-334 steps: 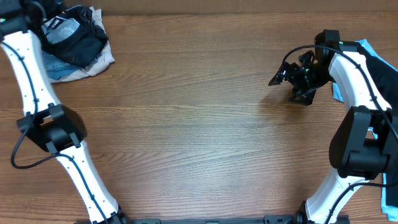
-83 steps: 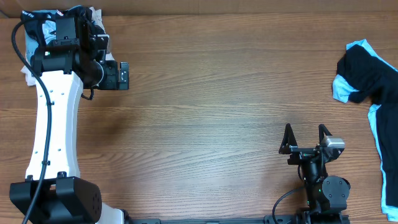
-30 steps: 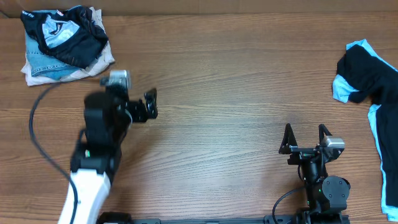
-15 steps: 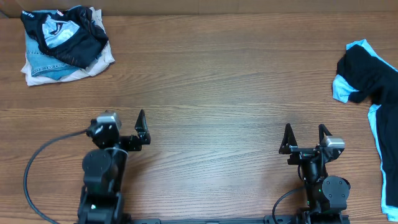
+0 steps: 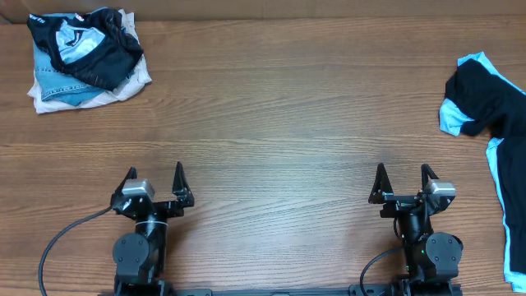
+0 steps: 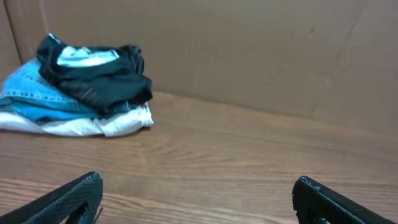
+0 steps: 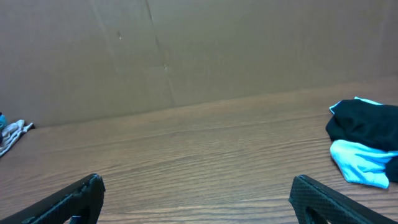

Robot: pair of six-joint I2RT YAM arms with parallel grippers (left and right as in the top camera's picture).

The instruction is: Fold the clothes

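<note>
A pile of folded clothes (image 5: 82,57) lies at the far left corner of the table, a black garment on top of denim and white pieces; the left wrist view shows the pile (image 6: 87,87) far ahead to the left. A loose black-and-light-blue garment (image 5: 486,107) is spread along the right edge, and the right wrist view catches its end (image 7: 364,146). My left gripper (image 5: 153,182) rests near the front edge on the left, open and empty. Near the front edge on the right sits my right gripper (image 5: 403,182), also open with nothing between its fingers.
The wooden table (image 5: 279,123) stretches between the two garments. A brown cardboard wall (image 6: 249,50) stands along the table's far edge.
My left arm has drawn back from the pile at the far left to the front edge and now rests there, open. The right arm has also drawn back to the front edge, from near the garment at the right edge.
</note>
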